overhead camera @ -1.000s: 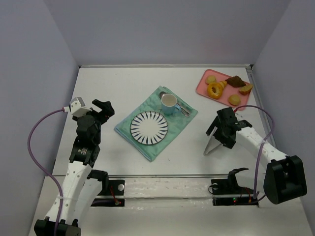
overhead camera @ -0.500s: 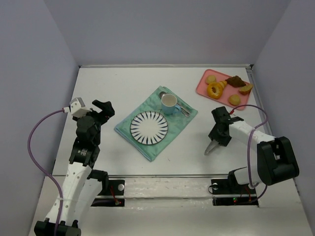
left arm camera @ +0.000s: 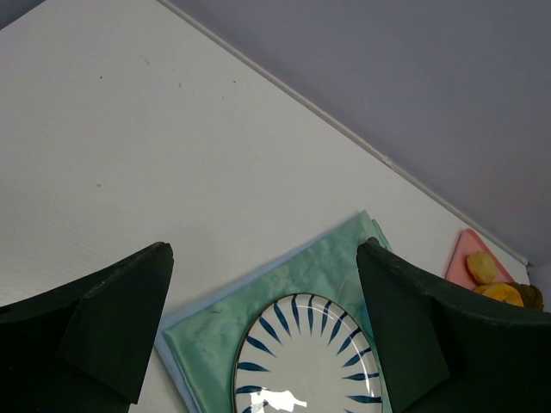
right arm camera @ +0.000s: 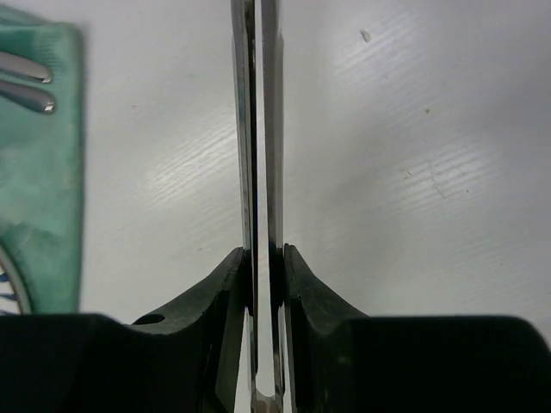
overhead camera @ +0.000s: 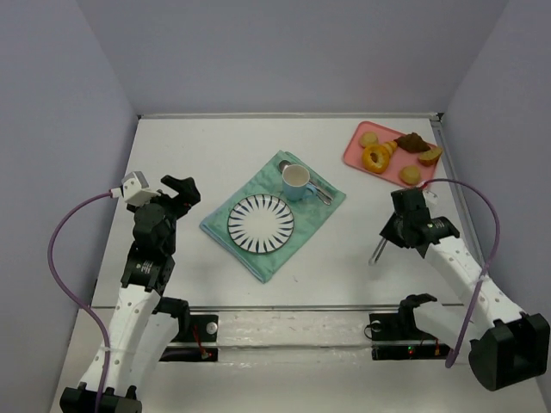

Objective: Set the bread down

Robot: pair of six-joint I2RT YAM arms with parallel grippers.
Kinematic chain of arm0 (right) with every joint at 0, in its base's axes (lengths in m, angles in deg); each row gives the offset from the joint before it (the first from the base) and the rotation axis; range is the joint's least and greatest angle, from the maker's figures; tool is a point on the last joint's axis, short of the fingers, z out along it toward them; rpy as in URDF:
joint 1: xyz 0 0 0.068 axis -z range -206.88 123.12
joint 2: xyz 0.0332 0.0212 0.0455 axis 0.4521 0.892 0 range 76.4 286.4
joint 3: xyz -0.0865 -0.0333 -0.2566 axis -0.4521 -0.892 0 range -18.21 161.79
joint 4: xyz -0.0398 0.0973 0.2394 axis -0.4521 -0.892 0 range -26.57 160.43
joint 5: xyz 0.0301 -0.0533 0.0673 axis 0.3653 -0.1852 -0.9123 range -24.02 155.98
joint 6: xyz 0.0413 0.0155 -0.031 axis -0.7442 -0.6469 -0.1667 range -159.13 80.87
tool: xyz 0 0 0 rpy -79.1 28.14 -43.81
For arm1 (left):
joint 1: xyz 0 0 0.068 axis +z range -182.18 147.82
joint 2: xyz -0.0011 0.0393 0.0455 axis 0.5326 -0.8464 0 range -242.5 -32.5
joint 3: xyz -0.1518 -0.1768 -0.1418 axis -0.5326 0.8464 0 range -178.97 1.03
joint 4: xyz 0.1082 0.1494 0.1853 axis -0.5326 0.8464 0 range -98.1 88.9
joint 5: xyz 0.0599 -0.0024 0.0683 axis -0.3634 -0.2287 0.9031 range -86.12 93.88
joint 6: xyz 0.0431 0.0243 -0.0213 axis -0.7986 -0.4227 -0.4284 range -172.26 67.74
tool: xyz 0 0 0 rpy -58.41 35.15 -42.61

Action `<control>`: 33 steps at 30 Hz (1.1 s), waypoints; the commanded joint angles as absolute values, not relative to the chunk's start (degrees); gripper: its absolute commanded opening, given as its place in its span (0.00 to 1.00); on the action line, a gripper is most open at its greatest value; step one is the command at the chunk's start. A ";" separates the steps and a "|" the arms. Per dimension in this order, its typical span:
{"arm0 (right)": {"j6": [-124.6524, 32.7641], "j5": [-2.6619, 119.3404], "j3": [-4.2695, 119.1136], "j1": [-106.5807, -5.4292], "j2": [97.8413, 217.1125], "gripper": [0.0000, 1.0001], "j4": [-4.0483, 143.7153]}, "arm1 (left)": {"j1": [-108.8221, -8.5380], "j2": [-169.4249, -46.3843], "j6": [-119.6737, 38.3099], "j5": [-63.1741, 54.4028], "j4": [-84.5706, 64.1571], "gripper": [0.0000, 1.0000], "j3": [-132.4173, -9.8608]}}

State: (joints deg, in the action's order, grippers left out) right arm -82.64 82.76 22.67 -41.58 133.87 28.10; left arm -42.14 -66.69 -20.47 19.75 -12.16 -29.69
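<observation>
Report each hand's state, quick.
Left hand: open, holding nothing.
Right hand: closed on tongs.

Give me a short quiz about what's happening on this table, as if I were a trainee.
1. True or false: the ring-shaped bread lies on the pink tray.
2. Multiple choice: the right gripper is shut on A) nothing at all, B) metal tongs, C) the bread.
3. Fill in: the left gripper is ____ (open or shut).

Key: 1 true; 2 B; 3 open.
</observation>
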 commanded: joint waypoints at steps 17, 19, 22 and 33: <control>-55.31 78.55 50.95 -38.84 152.77 0.58 34.57 | -41.94 -67.13 -21.15 21.54 -14.87 0.99 -29.64; -54.34 77.59 52.97 -36.39 154.88 0.59 34.48 | -41.85 -66.78 -21.15 21.63 -14.78 0.99 -29.64; -53.98 76.35 54.65 -33.66 156.99 0.59 34.66 | -41.85 -66.51 -21.24 21.80 -14.87 0.99 -29.56; -45.64 59.21 55.00 -25.91 162.70 0.60 39.14 | -41.94 -67.21 -21.32 21.80 -15.49 0.99 -29.55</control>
State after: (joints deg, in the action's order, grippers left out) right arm -50.77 68.31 52.29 -26.10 161.19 34.42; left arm -42.14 -67.17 -20.51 20.65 -12.18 -29.67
